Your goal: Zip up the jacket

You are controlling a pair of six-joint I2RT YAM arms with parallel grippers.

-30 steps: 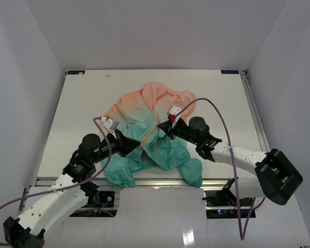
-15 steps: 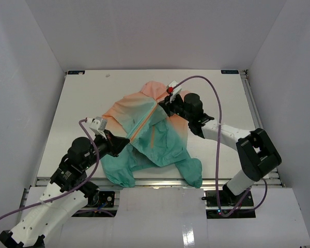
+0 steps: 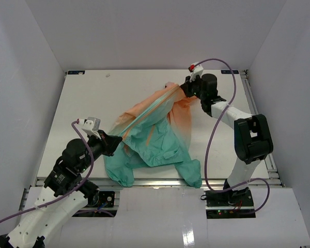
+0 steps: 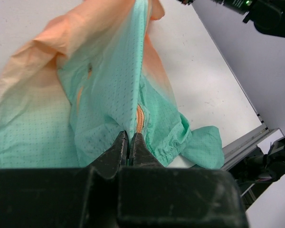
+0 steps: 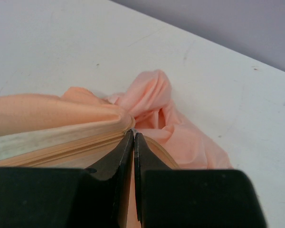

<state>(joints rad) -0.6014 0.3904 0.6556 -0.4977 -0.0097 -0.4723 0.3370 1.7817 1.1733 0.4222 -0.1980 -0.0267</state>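
Noted right gripper (image 5: 133,135) clamped tight on a peach fold of the jacket (image 5: 47,116), with a ridged tan band (image 5: 61,151) running off to its left. Saw crumpled peach cloth bunched just ahead of the tips and trailing to their right. Recorded white table (image 5: 61,42) beyond.

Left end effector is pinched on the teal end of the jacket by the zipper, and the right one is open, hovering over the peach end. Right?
Not quite: the right end effector is shut on the peach edge of the jacket, as the right wrist view shows. The left end effector does pinch the teal end.
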